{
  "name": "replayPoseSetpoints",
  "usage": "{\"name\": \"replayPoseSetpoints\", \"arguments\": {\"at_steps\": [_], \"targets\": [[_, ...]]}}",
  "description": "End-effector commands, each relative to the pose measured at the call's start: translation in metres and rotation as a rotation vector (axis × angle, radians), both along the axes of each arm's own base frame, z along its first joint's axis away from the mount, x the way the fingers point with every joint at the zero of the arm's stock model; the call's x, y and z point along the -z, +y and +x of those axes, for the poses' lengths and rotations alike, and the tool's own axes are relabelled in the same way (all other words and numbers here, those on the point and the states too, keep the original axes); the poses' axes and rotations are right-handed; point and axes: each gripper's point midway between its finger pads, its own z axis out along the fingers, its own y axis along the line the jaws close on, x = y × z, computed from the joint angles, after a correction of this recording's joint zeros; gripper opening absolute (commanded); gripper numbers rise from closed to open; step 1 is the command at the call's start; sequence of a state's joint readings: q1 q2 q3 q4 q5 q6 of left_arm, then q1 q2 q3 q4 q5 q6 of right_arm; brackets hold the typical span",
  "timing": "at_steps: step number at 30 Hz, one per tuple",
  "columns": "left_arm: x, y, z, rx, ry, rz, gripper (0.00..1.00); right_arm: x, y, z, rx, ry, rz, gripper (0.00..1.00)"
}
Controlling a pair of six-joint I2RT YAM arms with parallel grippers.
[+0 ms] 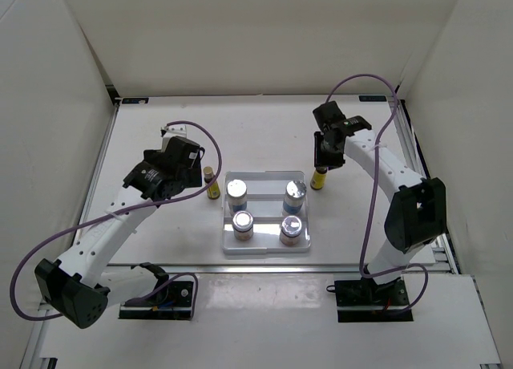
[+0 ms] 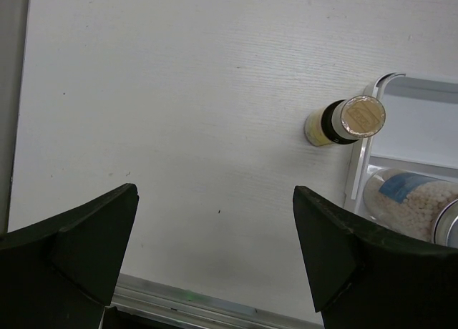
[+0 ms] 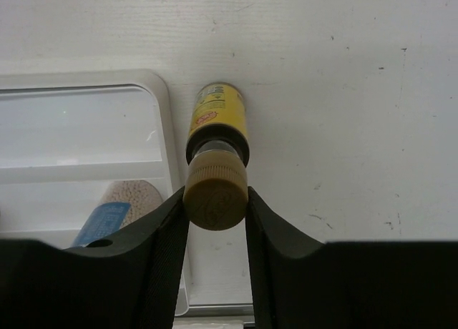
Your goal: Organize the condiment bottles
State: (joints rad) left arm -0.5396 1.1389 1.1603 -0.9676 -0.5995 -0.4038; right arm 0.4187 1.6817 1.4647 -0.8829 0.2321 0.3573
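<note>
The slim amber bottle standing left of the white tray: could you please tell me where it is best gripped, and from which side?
Probably by the dark neck just under the cap, coming down from above. The slim amber bottle stands upright, close beside the left wall of the white tray, so set the jaws on its near and far sides rather than in that narrow gap.
</note>
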Motion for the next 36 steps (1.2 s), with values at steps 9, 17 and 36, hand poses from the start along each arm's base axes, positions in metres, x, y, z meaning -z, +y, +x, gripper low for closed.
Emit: {"name": "replayPoseSetpoints", "arguments": {"at_steps": [9, 17, 36], "targets": [[-0.012, 0.003, 0.003, -0.019, -0.041, -0.005, 1.00, -0.019, -0.007, 0.016, 0.030, -0.065, -0.031, 0.24], [-0.009, 0.002, 0.004, -0.019, -0.033, -0.001, 1.00, -0.039, -0.010, 0.010, 0.052, -0.085, -0.022, 0.05], [-0.005, 0.001, 0.006, -0.019, -0.018, 0.009, 1.00, -0.089, 0.072, -0.018, -0.173, -0.195, 0.108, 0.00]]}}
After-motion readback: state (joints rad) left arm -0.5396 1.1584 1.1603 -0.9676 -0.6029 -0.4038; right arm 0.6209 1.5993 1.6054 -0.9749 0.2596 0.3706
